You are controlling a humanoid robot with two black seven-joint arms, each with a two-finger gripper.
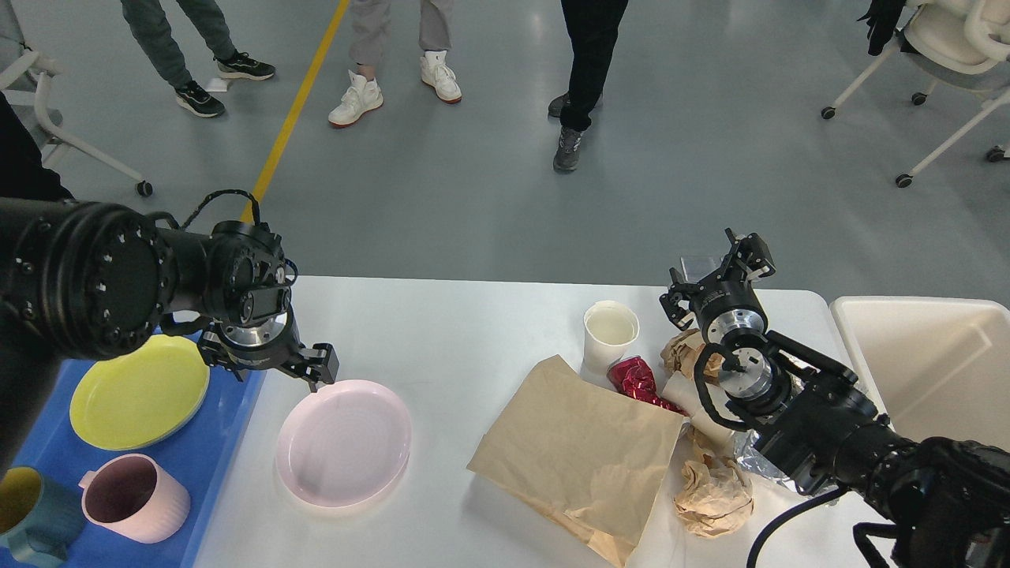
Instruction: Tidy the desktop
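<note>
Nearest, pink ribbed ceramic mug [134,498] on blue plastic tray [213,465]. Left gripper [314,371] open above round pink plate [344,442] rim: plate flat on desk. Right gripper [722,280] apparently released, empty.

White desk [465,331], flat and glossy.
Rounded far corners; it fills the view from 6 o'clock up to centre, its far edge running across the middle.

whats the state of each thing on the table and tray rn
pink plate: empty, flat on desktop, left end effector at its rim
paper cup: upright, empty
brown paper bag: lying flat
yellow plate: empty, on blue tray
pink mug: upright, empty
cream bin: empty
right end effector: open
</note>
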